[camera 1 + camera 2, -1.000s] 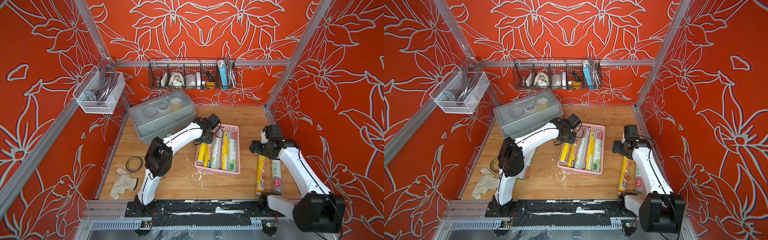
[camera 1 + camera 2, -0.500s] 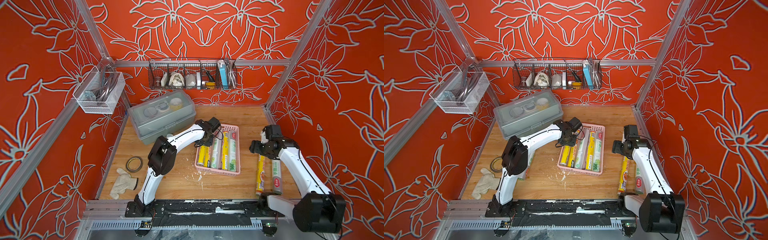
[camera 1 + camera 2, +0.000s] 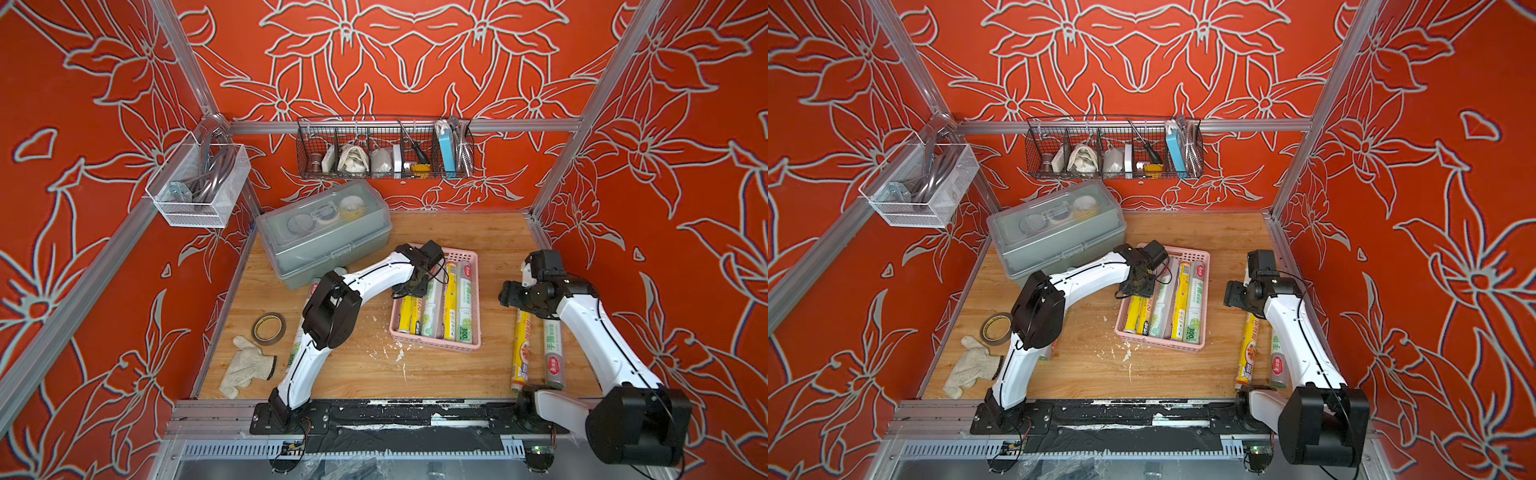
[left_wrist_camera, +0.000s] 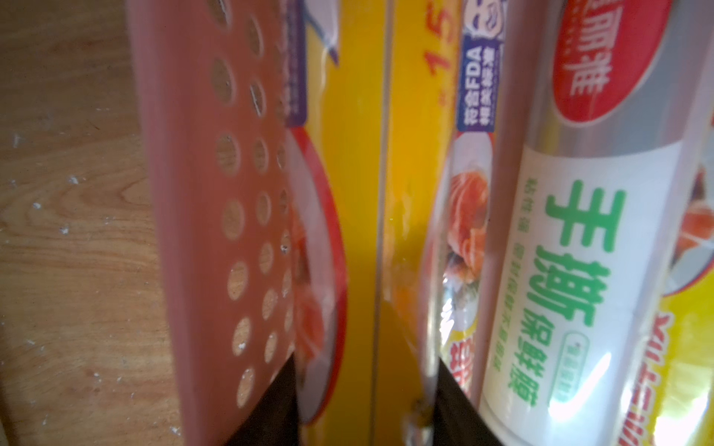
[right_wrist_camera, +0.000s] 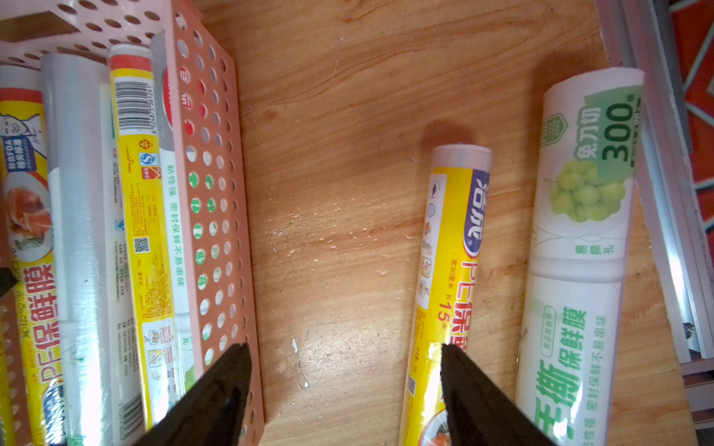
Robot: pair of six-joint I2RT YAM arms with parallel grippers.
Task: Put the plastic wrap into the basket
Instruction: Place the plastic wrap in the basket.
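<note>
The basket (image 3: 440,345) is pink plastic, shallow and rectangular, its walls punched with round holes. It sits just right of the table's centre. Five rolls (image 3: 449,307) lie in it side by side, running 12 to 6. They are slim cylinders in glossy film, some yellow with food pictures, some white with green print.

The left gripper (image 4: 367,355) is down in the basket's 9 o'clock side. Its dark fingers (image 4: 456,417) stand either side of a yellow roll (image 4: 347,212); I cannot tell whether they pinch it or only flank it. The right gripper (image 5: 344,347) hangs at 3 o'clock, jaws wide apart over bare wood, holding nothing.

At 4 o'clock, apart from the basket, a loose yellow roll (image 3: 521,353) and a white roll (image 3: 552,353) lie just beside each other. A half-hidden roll (image 3: 292,358) shows under the left arm at 8.

The table (image 3: 436,237) is pale wood-grain board, flecked with white crumbs toward 6. A brown tape ring (image 3: 269,328) and a knitted glove (image 3: 247,370) lie at 8, and a grey translucent box (image 3: 328,237) sits at 11. A black wire rack (image 3: 384,147) of oddments hangs on the back wall at 12, and a white mesh bin (image 3: 195,183) hangs at 10. The walls (image 3: 415,62) are orange-red with pale flower outlines, framed by aluminium rails (image 3: 519,124).
</note>
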